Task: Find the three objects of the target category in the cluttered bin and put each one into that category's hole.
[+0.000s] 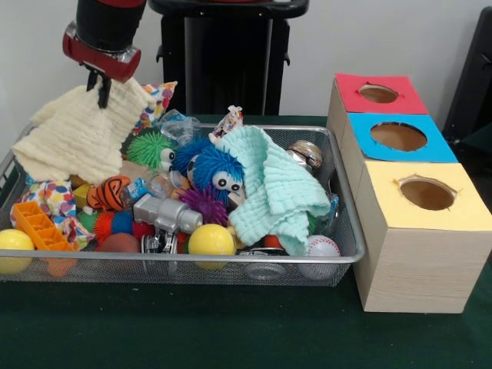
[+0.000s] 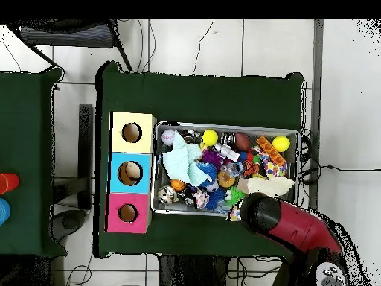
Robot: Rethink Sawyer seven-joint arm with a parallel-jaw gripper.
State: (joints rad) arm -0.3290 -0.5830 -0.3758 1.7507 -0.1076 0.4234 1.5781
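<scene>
The black gripper (image 1: 101, 86) is pinching a cream waffle-weave cloth (image 1: 81, 132) – it is hanging over the wire mesh bin's (image 1: 192, 261) left end. A mint-green cloth (image 1: 278, 192) is lying draped over the toys – beside a blue fuzzy googly-eyed ball (image 1: 217, 167).

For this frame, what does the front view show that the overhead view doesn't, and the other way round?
Front view only: the gripper pinching the cream cloth and holding it up above the bin's corner, jaws closed on the fabric; also the blue googly-eyed fuzzy toy facing the camera.

Overhead view only: the whole green table, the floor cables around it, and a neighbouring table with a red cup. The arm hides the gripper here.

Both: the wire bin, the mint cloth, the yellow ball, and the three boxes with red, blue and yellow holes.
</scene>
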